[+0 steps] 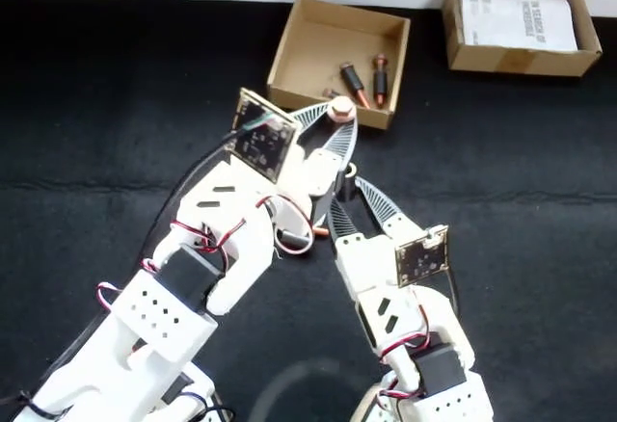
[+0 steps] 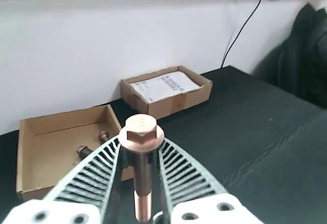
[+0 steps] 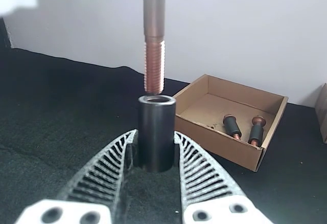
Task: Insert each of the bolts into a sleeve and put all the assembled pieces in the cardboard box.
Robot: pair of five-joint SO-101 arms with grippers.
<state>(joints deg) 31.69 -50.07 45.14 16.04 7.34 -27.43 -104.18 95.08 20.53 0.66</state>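
Observation:
My left gripper is shut on a copper bolt, held upright with its hex head up; it shows in the high view as bolt in left gripper. Directly below, my right gripper is shut on a black sleeve, which stands upright. The bolt's threaded tip hangs just above the sleeve's open top, not inside it. The cardboard box lies just beyond both grippers. Three assembled pieces lie in it.
A second cardboard box holding a printed sheet sits at the back right of the black table. The right gripper sits close under the left one near the first box's front wall. A white wall stands behind the table.

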